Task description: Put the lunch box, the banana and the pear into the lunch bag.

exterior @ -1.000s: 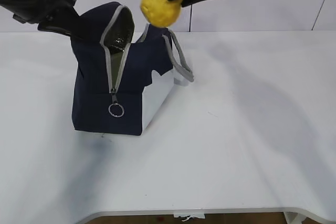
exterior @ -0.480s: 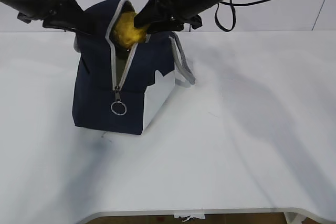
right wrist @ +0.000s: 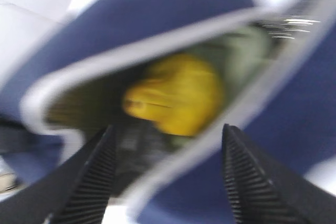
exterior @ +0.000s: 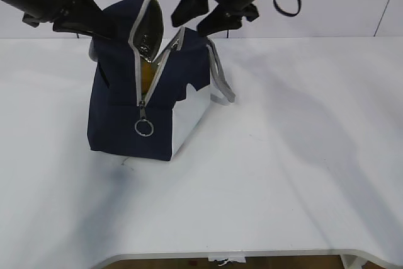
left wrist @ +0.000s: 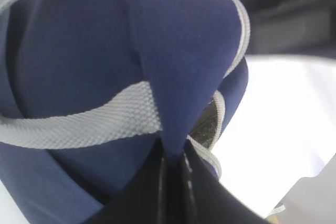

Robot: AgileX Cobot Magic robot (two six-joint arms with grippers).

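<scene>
The squat yellow-orange pear (right wrist: 176,94) lies inside the tall navy fabric lunch bag (exterior: 123,121) on the white desk (exterior: 296,168), so this looks like the drop-off step. The right claw (exterior: 201,16) hovers spread wide and empty above the mouth. The left claw (left wrist: 173,169) pinches the bag's rim. Next, probably, lower the right claw to grip the bag's right rim.

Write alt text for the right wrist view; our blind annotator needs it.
A blurred yellow-orange pear lies inside the open navy lunch bag, seen through its grey-edged mouth. The right pincer hangs above with its two black ribbed fingers spread apart, holding nothing.
</scene>
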